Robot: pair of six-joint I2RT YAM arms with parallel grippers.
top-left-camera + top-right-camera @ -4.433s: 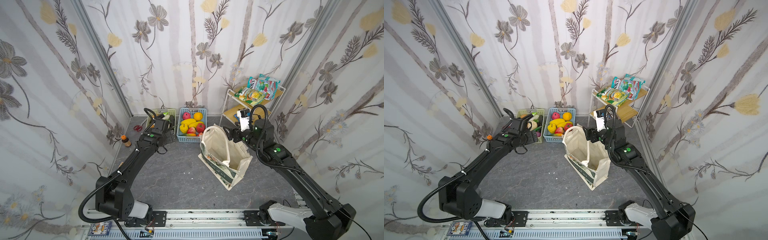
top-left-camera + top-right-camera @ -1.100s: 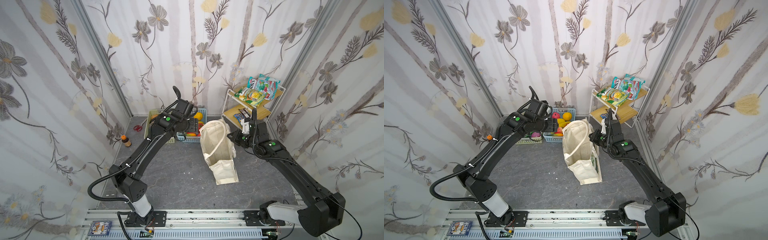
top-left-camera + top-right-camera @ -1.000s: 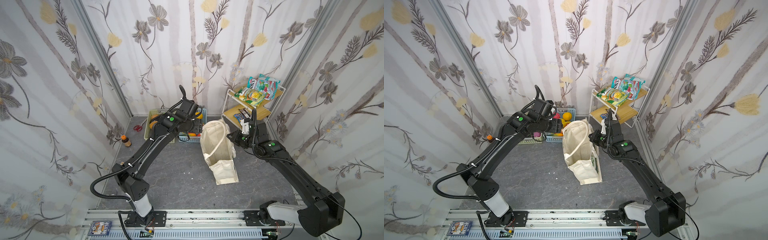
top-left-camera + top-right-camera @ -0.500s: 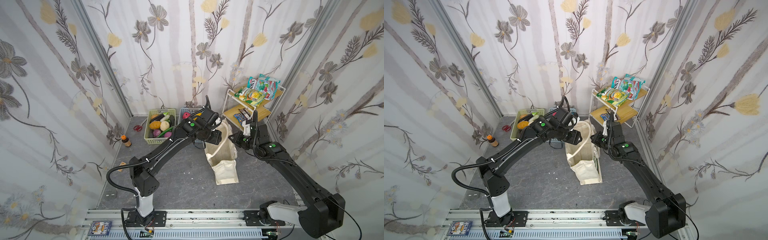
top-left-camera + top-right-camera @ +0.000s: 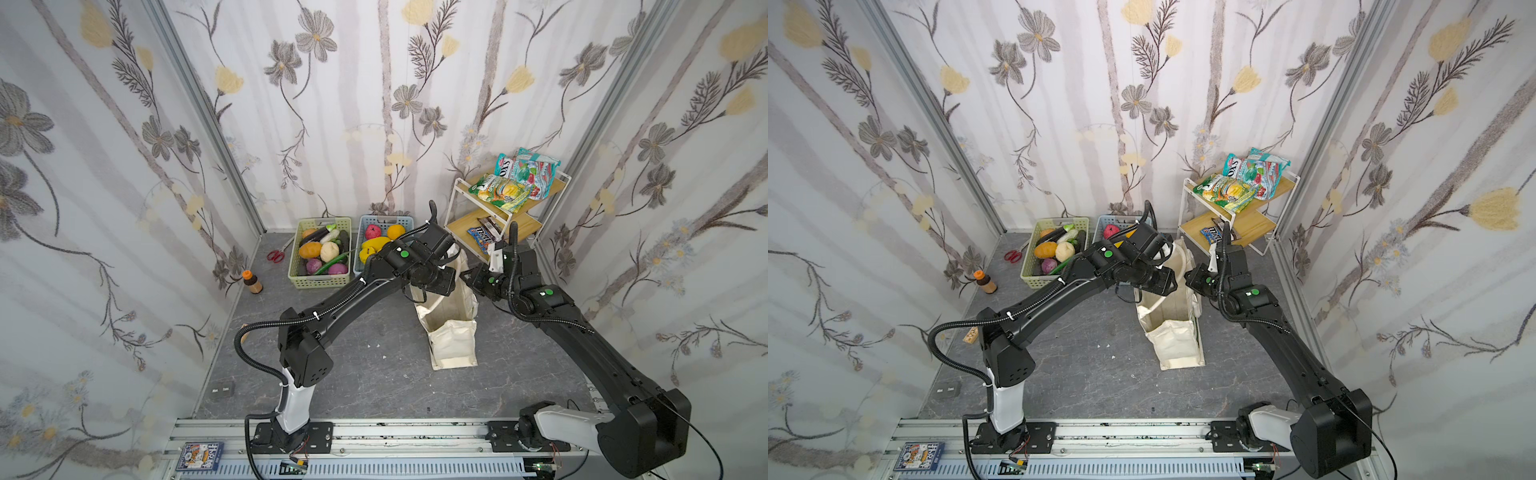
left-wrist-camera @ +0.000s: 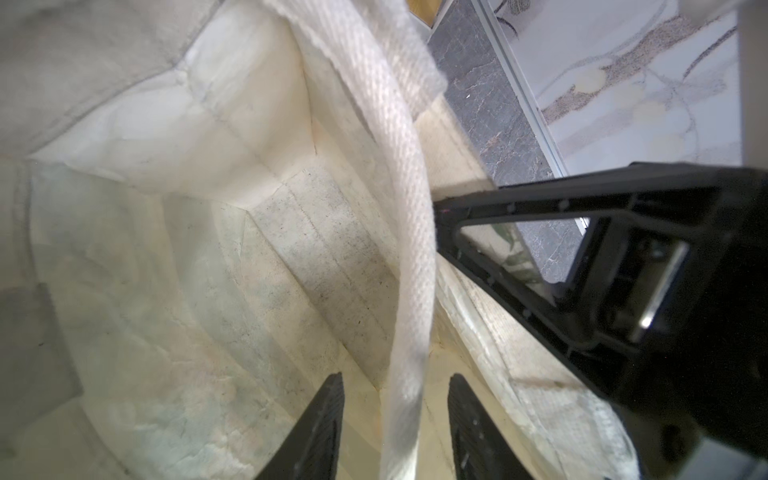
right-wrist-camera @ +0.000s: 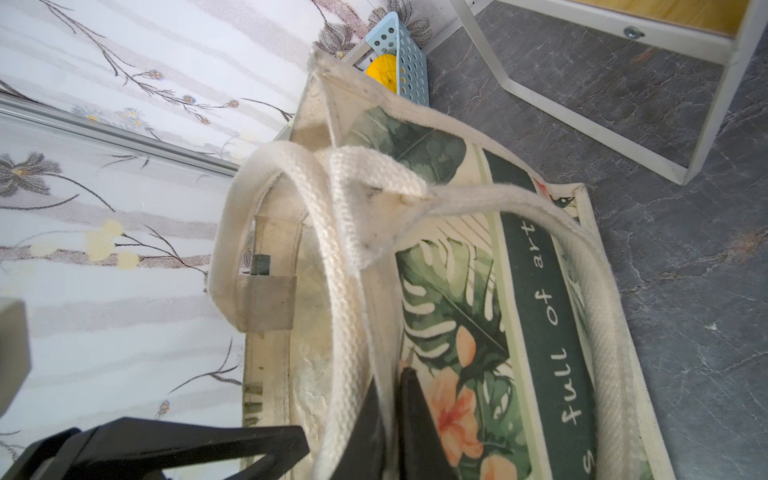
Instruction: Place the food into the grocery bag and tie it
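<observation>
Above mouth of grocery bag point(image 5: 453, 336): left pincer point(image 6: 395, 378), apart, astride a handle point(image 6: 415, 232) running lengthwise through the gap; right pincer point(image 7: 390, 378), apparently clamped on the printed-side rim.

grocery bag point(image 5: 453, 345) mouth is open; left wrist view sees straight down to the bottom panel, so there's room inside. Obstacle: one handle point(image 6: 409, 232) sags across the mouth, between the parted fingers of the left gripper point(image 6: 395, 380) with a gap either side. right gripper point(image 7: 390, 376) is pinched on the rim, so that edge is blocked. blue basket point(image 5: 386, 218) sits close behind the bag, with the rack point(image 5: 523, 226) near its right. floor point(image 5: 374, 365) in front and left of the bag is open.
</observation>
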